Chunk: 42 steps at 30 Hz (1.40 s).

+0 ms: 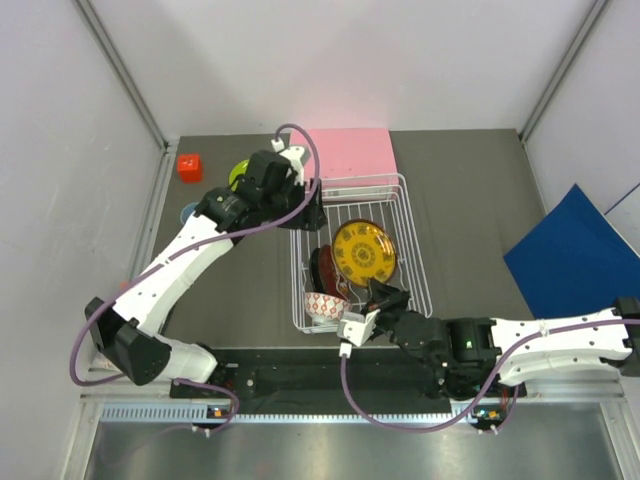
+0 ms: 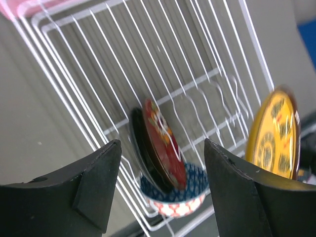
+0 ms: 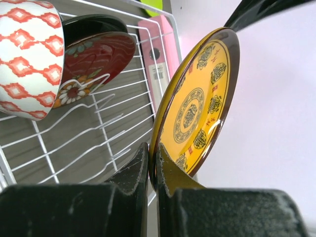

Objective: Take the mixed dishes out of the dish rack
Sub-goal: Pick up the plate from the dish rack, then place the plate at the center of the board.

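The white wire dish rack [image 1: 408,250] holds the black-and-red plate [image 1: 323,268] and the small patterned bowl [image 1: 326,306]. My right gripper [image 1: 385,298] is shut on the yellow plate's near rim [image 3: 197,108], its fingers [image 3: 136,170] pinching the edge. My left gripper [image 1: 310,212] hangs open and empty over the rack's left side. Its wrist view looks down on the black-and-red plate [image 2: 163,148] and the bowl [image 2: 177,202]. The lime green plate [image 1: 238,176] and the light blue cup [image 1: 188,212] sit on the table left of the rack, partly hidden by the left arm.
A flat pink box [image 1: 350,152] lies behind the rack. A small red cube [image 1: 189,167] sits at the far left corner. A blue sheet [image 1: 575,255] leans at the right side. White walls stand close on both sides.
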Available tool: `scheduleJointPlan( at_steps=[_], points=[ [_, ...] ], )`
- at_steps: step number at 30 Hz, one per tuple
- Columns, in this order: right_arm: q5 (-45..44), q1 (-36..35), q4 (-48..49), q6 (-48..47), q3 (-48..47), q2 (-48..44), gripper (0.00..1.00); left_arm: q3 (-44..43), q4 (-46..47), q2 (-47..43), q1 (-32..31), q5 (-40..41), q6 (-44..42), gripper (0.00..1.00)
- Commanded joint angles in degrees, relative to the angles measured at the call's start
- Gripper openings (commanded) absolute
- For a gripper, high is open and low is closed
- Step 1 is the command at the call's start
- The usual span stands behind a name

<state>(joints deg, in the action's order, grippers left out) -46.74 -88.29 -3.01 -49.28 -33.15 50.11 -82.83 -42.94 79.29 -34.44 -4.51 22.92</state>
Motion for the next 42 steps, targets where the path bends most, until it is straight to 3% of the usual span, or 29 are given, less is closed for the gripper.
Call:
scheduleJointPlan(
  at_steps=[1,7,15,26,34,39,42],
  points=[
    [0.5,-1.2,7.3,-9.9,0.0,-0.5,0.00,-0.9,-4.1,0.0,-3.1,-0.9,-3.5,0.72],
    [1.3,-1.9,8.5,-14.5,1.2,2.6,0.00,1.3,-3.5,-2.6,-4.4,0.6,-3.1,0.72],
    [4.8,-2.0,7.4,-12.7,0.4,5.5,0.00,-0.1,-3.1,-4.7,-4.3,9.5,-1.7,0.74],
    [6.1,-2.1,8.6,-13.7,0.4,7.3,0.00,2.1,-0.3,-4.1,-4.4,-6.0,-2.7,0.74],
    [6.2,-2.0,10.0,-15.1,0.9,8.2,0.00,6.4,1.3,-5.8,-4.9,-9.2,-3.1,0.69],
    [6.3,-2.0,10.2,-15.9,0.4,7.6,0.00,8.9,1.2,-6.5,-5.0,-11.3,-4.0,0.58],
    [6.3,-2.0,11.4,-17.0,0.9,6.9,0.00,10.0,1.7,-7.2,-5.1,-13.1,-4.5,0.45]
  ],
)
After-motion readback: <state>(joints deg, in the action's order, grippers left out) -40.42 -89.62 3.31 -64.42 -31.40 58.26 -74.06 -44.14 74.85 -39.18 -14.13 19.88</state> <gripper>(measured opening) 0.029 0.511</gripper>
